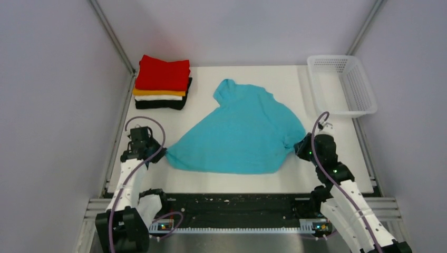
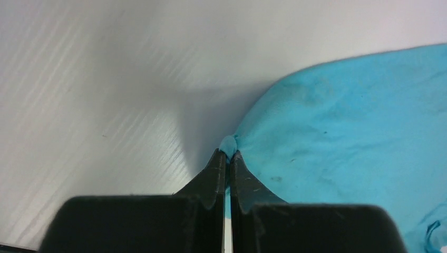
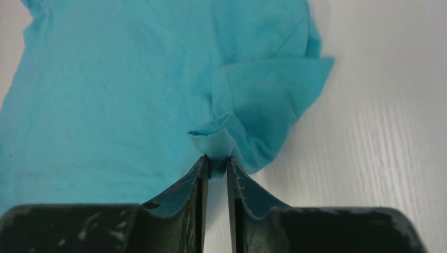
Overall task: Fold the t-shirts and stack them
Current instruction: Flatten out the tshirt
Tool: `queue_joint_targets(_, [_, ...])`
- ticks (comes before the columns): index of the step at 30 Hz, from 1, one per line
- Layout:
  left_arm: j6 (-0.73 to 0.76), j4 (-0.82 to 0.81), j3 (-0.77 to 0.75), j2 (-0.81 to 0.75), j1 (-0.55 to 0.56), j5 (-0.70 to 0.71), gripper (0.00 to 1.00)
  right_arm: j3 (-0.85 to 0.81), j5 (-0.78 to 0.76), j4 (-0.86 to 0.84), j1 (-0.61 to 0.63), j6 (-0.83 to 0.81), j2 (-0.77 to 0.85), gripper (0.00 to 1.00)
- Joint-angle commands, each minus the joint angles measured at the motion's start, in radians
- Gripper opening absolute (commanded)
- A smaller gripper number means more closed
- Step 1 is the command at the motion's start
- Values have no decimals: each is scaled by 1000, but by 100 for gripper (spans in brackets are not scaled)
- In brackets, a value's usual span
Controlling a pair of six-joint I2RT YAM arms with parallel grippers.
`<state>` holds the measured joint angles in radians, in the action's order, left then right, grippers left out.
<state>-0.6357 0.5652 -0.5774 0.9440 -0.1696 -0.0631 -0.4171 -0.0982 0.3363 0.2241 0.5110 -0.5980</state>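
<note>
Pinching shut at the near edge, the left jaws grip one hem corner of the turquoise t-shirt (image 1: 240, 138) and the right jaws its bunched opposite side, seemingly to stretch it flat on the desk (image 1: 253, 182) for folding, with the folded stack (image 1: 162, 84) parked far left beyond it.

We look down on a white table (image 1: 237, 182) boxed in by pale grey walls (image 1: 237, 31), with bare metal posts (image 1: 113, 37) running up the two far corners. Soft, even light falls across the tabletop; a black strip (image 1: 237, 208) edges its near side.
</note>
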Motion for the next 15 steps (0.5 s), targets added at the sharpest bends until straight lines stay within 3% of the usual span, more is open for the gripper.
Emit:
queue_joint_targets(1, [-129,-153,99,-64,-5,3,0,127,93,91,-4,224,106,23])
queue_joint_targets(7, [-157,-136,126,-34,-5,143,0,110,-28,201,-4,287,208,61])
queue_joint_targets(14, [-157,-137,94,-28,-5,174,0,-86,-152,217,-4,212,135,78])
queue_joint_targets(15, [-156,-146,98,-30,-5,163,0,-105,-148,185,-4,185,109,91])
